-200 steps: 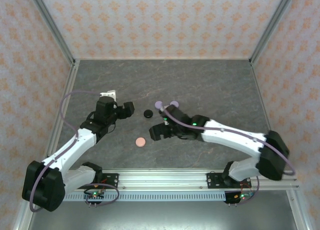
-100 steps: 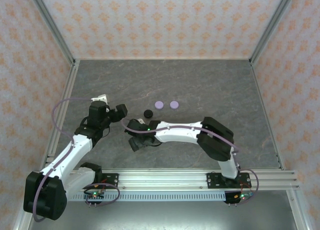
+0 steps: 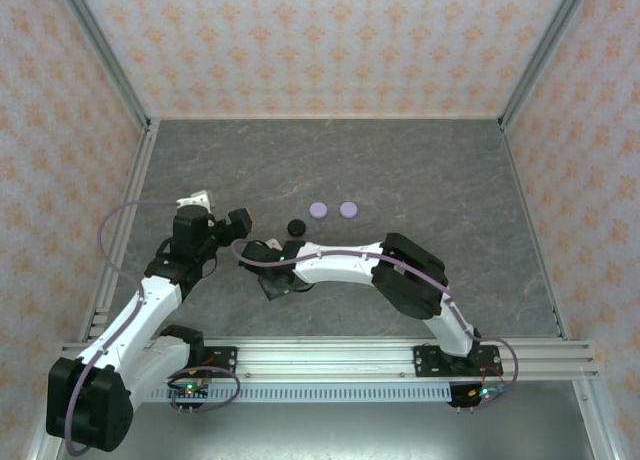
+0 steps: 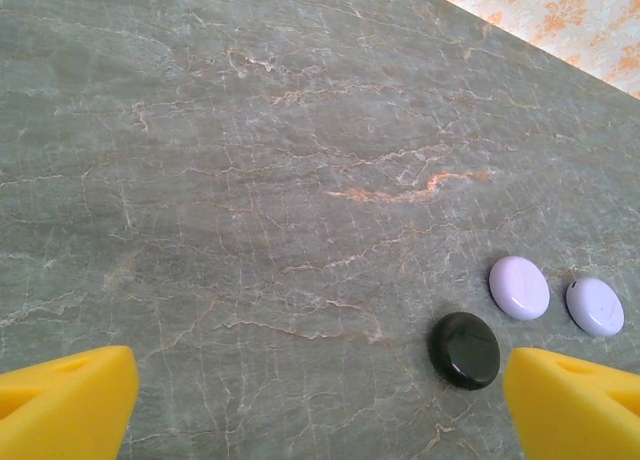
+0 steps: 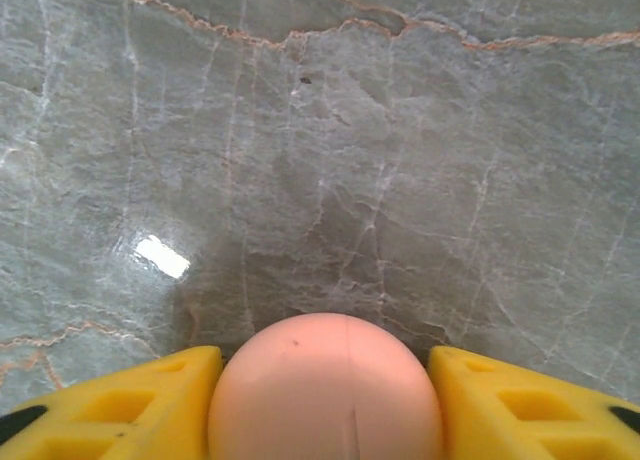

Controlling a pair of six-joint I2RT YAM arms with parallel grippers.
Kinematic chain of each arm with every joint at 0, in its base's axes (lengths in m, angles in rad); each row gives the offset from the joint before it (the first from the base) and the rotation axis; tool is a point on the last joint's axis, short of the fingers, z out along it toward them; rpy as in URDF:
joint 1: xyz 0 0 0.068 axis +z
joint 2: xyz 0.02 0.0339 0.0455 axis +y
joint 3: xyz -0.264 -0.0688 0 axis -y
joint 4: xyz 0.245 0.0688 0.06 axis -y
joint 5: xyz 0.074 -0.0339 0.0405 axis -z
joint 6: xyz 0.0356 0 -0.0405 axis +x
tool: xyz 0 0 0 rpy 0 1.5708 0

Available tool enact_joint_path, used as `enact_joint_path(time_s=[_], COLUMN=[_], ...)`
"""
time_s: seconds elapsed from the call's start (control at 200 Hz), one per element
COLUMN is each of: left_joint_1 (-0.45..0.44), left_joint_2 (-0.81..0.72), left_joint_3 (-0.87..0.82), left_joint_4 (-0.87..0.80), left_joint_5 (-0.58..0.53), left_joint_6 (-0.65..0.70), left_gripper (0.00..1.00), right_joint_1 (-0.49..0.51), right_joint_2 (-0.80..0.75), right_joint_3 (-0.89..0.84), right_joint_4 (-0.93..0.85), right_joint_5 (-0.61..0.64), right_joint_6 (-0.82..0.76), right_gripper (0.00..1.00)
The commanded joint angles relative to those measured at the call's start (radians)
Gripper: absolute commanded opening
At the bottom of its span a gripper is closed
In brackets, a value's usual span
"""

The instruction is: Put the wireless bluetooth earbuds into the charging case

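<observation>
The pink charging case (image 5: 325,405), lying on the grey tabletop (image 5: 400,130) and pinched across its round sides by the right gripper (image 5: 322,368), looks light, rigid and slippery, best held low across its widest span, while the left gripper (image 4: 320,400) gapes empty.

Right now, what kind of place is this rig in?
Probably an enclosed robot test cell, not a home: left arm and right arm bolted to an aluminium rail, a marble-look tabletop, and patterned wall panels boxing it in.
</observation>
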Motion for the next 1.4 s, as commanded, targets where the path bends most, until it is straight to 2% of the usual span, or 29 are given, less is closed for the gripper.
enact_joint_path(time_s=[0.0,0.22,0.34,0.435,0.535,0.646,0.806,0.981,1.131,1.396], left_joint_1=[0.006,0.007,0.006,0.004,-0.007,-0.044,-0.141,-0.255,-0.338,-0.421], left_joint_2=[-0.013,-0.011,0.000,0.005,0.002,-0.016,-0.055,-0.069,-0.037,0.034], left_joint_3=[-0.003,0.018,0.057,0.088,0.119,0.173,0.201,0.237,0.249,0.268], left_joint_4=[-0.023,-0.027,-0.025,0.009,0.071,0.051,0.129,0.140,0.151,0.158], left_joint_5=[-0.011,0.058,0.182,0.332,0.488,0.560,0.630,0.655,0.671,0.714], left_joint_6=[-0.007,-0.009,-0.004,-0.019,-0.054,-0.038,-0.038,0.019,0.045,0.103], left_gripper=[0.94,0.94,0.92,0.87,0.82,0.80,0.80,0.81,0.81,0.71], right_joint_1=[0.005,-0.001,-0.022,-0.041,-0.062,-0.068,-0.068,-0.068,-0.068,-0.069], right_joint_2=[-0.007,-0.221,-0.403,-0.560,-0.721,-0.882,-1.079,-1.158,-1.182,-1.190], right_joint_3=[-0.012,-0.150,-0.261,-0.372,-0.485,-0.592,-0.753,-0.777,-0.777,-0.792], right_joint_4=[-0.034,0.044,0.144,0.261,0.399,0.526,0.701,0.672,0.670,0.714], right_joint_5=[0.012,0.079,0.099,0.112,0.094,0.052,-0.026,-0.015,0.010,0.020], right_joint_6=[-0.018,-0.105,-0.193,-0.288,-0.419,-0.610,-0.882,-1.019,-1.070,-1.100], right_gripper=[0.51,0.50,0.50,0.50,0.50,0.49,0.48,0.47,0.45,0.44])
